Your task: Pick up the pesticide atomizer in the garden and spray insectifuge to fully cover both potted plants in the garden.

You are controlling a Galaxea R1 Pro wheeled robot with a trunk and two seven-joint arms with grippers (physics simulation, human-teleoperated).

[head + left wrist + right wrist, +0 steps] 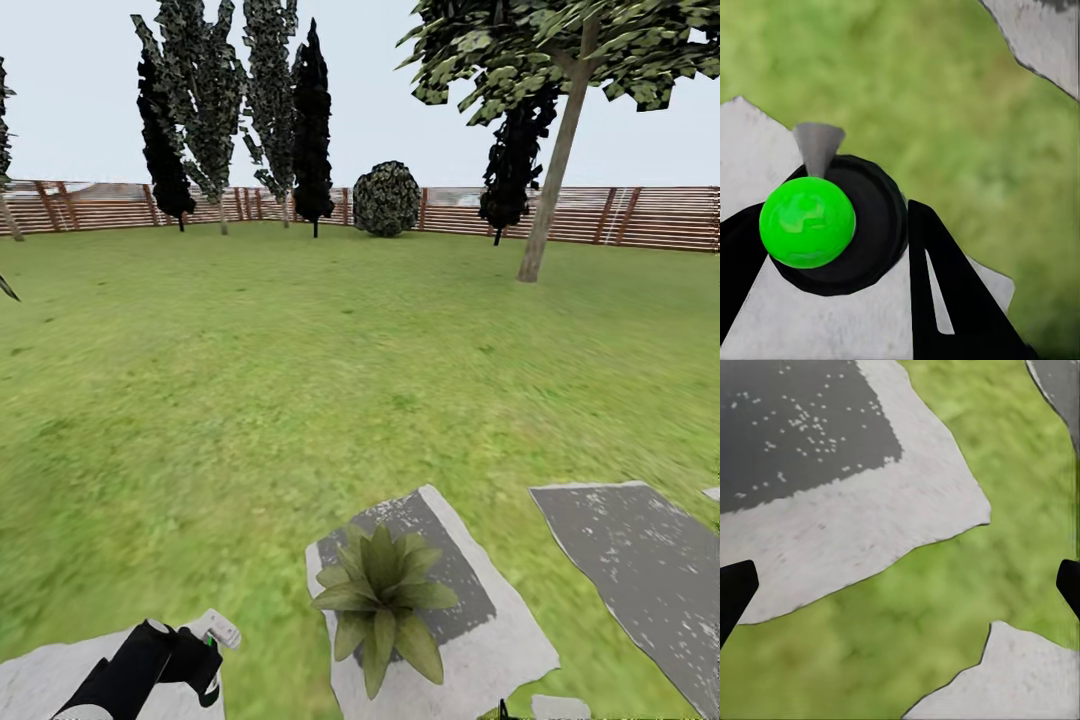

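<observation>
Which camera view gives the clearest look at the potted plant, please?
The head view: the potted plant shows whole on a grey stepping stone. The right wrist view has stone and grass; the left wrist view has the sprayer.

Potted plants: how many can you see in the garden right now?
1. The potted plant sits on a grey stepping stone near the robot. A second may lie outside the view.

The left arm is reaching forward low at the head view's lower left, its black claw (190,655) closing around the pesticide atomizer (218,630). In the left wrist view, its dark fingers (960,300) are flanking the bottle. The right claw (900,585) is hanging spread wide, fingertips (735,589) showing at opposite edges.
</observation>
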